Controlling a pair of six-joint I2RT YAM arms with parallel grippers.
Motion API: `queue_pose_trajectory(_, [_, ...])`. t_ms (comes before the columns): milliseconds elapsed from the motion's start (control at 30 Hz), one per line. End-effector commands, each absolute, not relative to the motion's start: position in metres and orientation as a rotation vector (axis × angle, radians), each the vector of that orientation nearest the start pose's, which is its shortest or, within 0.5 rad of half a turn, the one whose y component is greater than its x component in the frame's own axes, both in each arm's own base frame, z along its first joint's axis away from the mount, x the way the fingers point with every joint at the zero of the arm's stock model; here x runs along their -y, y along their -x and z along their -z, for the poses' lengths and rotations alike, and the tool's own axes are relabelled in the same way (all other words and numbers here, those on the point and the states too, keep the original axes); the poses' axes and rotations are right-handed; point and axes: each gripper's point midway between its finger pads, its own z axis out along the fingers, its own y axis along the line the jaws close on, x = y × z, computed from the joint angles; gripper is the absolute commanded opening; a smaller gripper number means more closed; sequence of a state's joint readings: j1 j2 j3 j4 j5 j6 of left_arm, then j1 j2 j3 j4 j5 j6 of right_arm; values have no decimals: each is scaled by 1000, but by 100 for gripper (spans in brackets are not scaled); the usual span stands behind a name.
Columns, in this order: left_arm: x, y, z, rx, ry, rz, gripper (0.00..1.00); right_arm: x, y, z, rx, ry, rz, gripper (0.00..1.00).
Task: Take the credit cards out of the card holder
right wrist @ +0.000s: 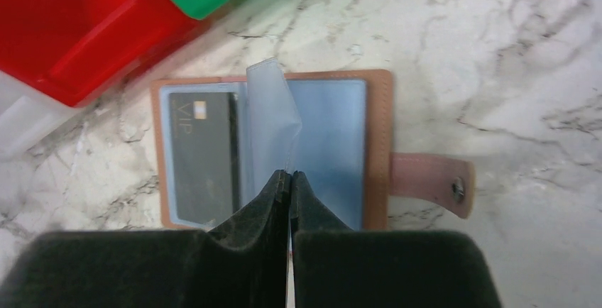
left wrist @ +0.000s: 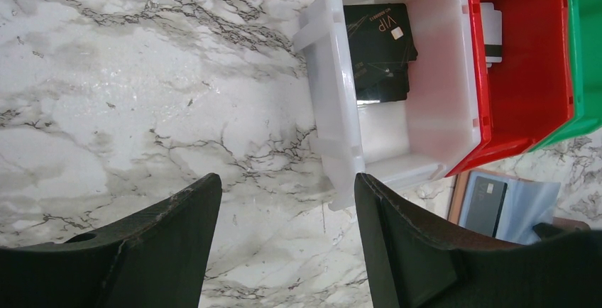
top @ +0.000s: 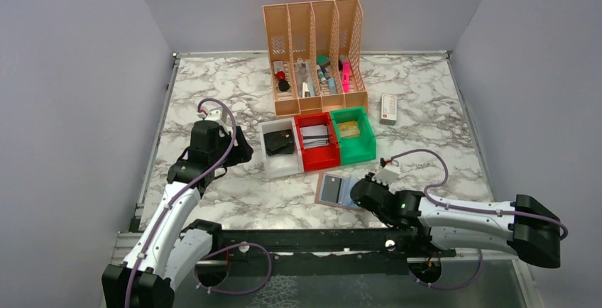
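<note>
The tan-brown card holder [right wrist: 380, 145] lies open on the marble, its snap strap to the right. A dark VIP credit card [right wrist: 202, 155] sits in its left pocket. A clear bluish sleeve leaf [right wrist: 273, 116] stands up from the middle. My right gripper [right wrist: 289, 177] is shut with that leaf pinched between its tips. From the top view the holder [top: 332, 189] lies in front of the red bin, the right gripper [top: 357, 193] over its right part. My left gripper [left wrist: 287, 194] is open and empty over bare marble beside the white bin [left wrist: 326, 109], which holds dark cards [left wrist: 376, 52].
White [top: 270, 162], red [top: 319, 159] and green [top: 358, 153] bins stand in a row behind the holder; the red one holds white cards [top: 316, 135]. An orange file organiser [top: 316, 52] with pens stands at the back, and a small white box [top: 388, 109] to its right.
</note>
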State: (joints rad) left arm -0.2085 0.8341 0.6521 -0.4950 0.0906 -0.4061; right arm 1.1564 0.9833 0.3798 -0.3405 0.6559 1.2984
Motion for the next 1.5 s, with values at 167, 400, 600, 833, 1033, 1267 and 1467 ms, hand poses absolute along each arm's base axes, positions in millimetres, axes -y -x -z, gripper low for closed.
queue_pose_trajectory(167, [96, -253, -145, -2244, 129, 499, 72, -162, -158, -15, -2273, -530, -382, 3])
queue_pose_trajectory(400, [113, -248, -152, -2220, 48, 567, 72, -160, -154, -9, -2302, -497, -353, 2])
queue_pose_trajectory(600, [115, -248, -145, -2253, 43, 561, 72, -146, -161, -27, -2256, -513, -254, 11])
queue_pose_trajectory(833, [112, -248, -144, -2252, 56, 543, 72, -160, -170, -59, -2208, -372, -318, 33])
queue_pose_trajectory(1033, [111, -248, -143, -2255, 61, 539, 72, -166, -172, -86, -2204, -334, -343, 36])
queue_pose_trajectory(1267, [111, -248, -143, -2258, 65, 536, 72, -229, -173, -108, -2168, 10, -576, 45])
queue_pose_trajectory(1467, [109, -248, -141, -2262, 73, 526, 72, -247, -177, -71, -2283, 102, -449, 56])
